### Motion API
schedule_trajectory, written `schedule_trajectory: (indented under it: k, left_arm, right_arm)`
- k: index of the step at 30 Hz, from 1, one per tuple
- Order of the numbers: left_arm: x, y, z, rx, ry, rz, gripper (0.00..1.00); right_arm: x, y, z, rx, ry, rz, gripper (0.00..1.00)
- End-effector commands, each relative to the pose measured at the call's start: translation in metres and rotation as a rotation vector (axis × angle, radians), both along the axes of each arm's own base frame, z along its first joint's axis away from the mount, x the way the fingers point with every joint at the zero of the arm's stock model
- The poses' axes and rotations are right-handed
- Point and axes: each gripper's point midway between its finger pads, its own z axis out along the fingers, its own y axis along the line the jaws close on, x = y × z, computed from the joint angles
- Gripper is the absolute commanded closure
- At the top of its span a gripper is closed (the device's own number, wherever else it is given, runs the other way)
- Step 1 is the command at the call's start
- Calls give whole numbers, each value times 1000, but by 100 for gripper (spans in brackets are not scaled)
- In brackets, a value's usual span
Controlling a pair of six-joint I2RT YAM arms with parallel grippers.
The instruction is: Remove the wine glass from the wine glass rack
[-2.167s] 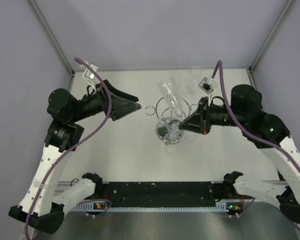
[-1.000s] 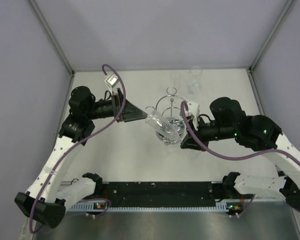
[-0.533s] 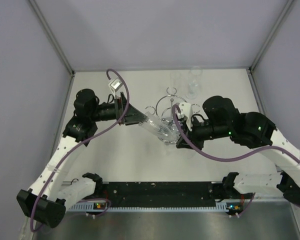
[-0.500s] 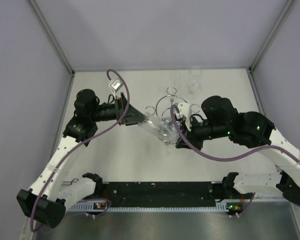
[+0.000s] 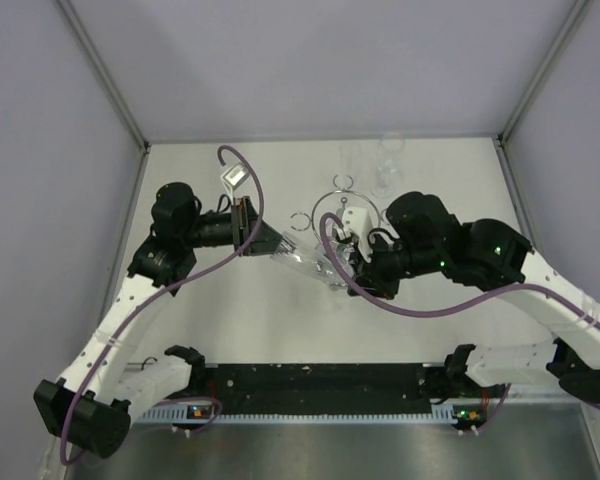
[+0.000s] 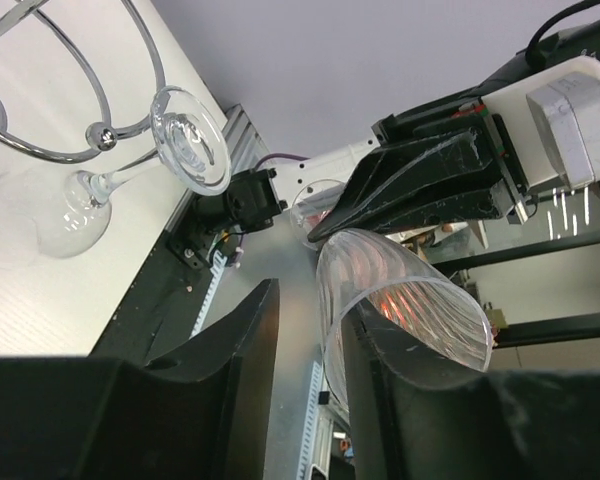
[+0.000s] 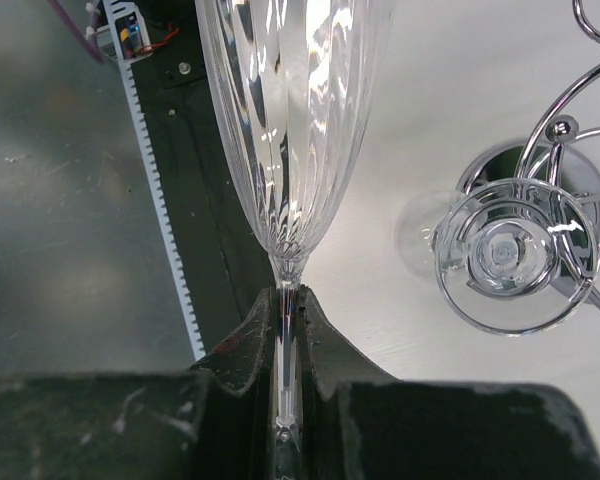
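Observation:
A ribbed clear wine glass (image 7: 290, 120) lies nearly level above the table, off the chrome wine glass rack (image 7: 580, 90). My right gripper (image 7: 288, 300) is shut on its stem just below the bowl. My left gripper (image 6: 310, 300) meets the glass's mouth (image 6: 410, 290): one finger (image 6: 380, 390) is inside the rim, the other finger (image 6: 245, 380) is outside, and a gap still separates it from the glass wall. From the top view, the glass (image 5: 302, 256) spans between the left gripper (image 5: 280, 247) and the right gripper (image 5: 337, 268), in front of the rack (image 5: 332, 200).
A second wine glass (image 6: 130, 175) hangs by its foot from the rack's wire (image 6: 70, 60); its foot (image 7: 505, 255) shows over the mirrored base. Two more clear glasses (image 5: 372, 158) stand at the back wall. The black rail (image 5: 320, 385) runs along the near edge.
The right arm lowered and turned the held glass. The left gripper came in over the glass's mouth, and its jaws narrowed from wide open.

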Motion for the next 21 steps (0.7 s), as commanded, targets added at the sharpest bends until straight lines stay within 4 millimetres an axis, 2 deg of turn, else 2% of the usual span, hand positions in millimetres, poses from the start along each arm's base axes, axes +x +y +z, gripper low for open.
schedule_trajectory:
  k: [1,10,12,13,14,21]
  left_arm:
    - [-6,2,-3,12,-60,-21,67]
    - [-3,3,-14,55,-68,-11,85]
    - [-3,3,-16,59,-70,-10,90]
    - [-2,3,-17,63,-69,-8,98]
    - [-2,3,-18,66,-69,-6,100]
    - [2,3,-23,90,-82,3,100]
  right_arm:
    - [2,4,2,12,-23,-8,100]
    - [8,0,-8,-24,-11,-56,100]
    - [9,1,-10,-31,-13,-62,95]
    - [9,0,-10,-33,-13,-65,92]
    - [9,0,-12,-37,-11,-65,89]
    - [11,-4,-11,-41,-18,-86,65]
